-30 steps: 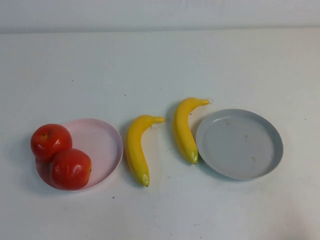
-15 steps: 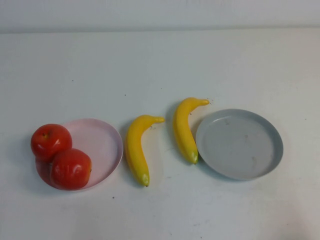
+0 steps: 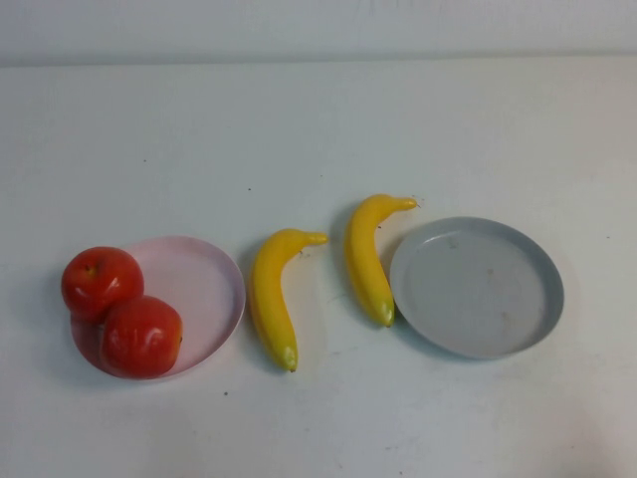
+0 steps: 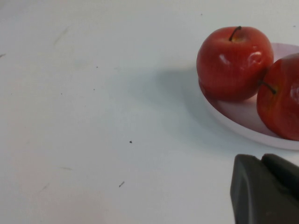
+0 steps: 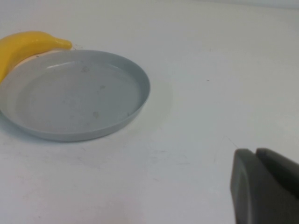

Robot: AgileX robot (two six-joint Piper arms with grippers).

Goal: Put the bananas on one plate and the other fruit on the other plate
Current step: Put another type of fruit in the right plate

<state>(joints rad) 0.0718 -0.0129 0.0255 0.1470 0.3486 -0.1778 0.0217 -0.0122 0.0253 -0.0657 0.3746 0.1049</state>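
Two red apples (image 3: 102, 282) (image 3: 140, 336) sit on the left part of the pale pink plate (image 3: 204, 284); the far one rests at its rim. Two yellow bananas (image 3: 271, 297) (image 3: 367, 257) lie on the table between the plates; the right one touches the rim of the empty grey-blue plate (image 3: 476, 287). Neither gripper shows in the high view. My left gripper (image 4: 261, 158) is shut and empty, over bare table near the apples (image 4: 233, 63) and the pink plate (image 4: 243, 119). My right gripper (image 5: 256, 151) is shut and empty, over bare table to the right of the grey plate (image 5: 74, 95).
The white table (image 3: 318, 129) is bare behind the fruit, up to a wall edge at the back. There is bare table in front of the plates too.
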